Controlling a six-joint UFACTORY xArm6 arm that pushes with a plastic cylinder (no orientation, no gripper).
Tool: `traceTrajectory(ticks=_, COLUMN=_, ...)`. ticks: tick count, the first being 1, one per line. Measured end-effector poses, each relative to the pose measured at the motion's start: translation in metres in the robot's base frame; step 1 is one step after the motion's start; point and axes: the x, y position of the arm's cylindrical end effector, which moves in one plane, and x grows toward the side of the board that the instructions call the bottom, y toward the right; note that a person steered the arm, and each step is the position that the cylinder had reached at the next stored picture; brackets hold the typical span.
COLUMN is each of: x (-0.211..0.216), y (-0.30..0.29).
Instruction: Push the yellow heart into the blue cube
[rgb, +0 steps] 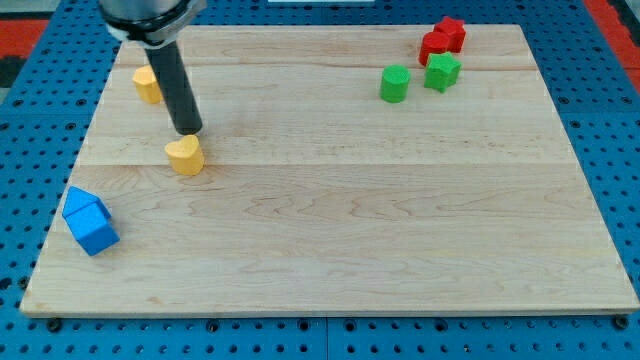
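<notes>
my tip (189, 131) just above yellow heart (185, 156), perhaps touching | blue cube (90, 221) lower left

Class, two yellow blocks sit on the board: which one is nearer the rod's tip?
The yellow heart, just below my tip. The other yellow block sits higher, at the view's left, beside the rod's shaft.

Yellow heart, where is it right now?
The yellow heart sits in the left part of the wooden board, just below my tip. The blue cube lies further down to its left.
</notes>
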Motion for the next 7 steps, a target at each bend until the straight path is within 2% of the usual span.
traceTrajectory(ticks=1, x=0.045, y=0.006)
traceTrajectory(ticks=2, x=0.084, y=-0.023)
traceTrajectory(ticks=3, x=0.071, y=0.000)
traceTrajectory(ticks=4, x=0.089, y=0.020)
traceTrajectory(ticks=5, x=0.118, y=-0.010)
traceTrajectory(ticks=6, x=0.123, y=-0.030)
traceTrajectory(ticks=7, x=0.054, y=0.004)
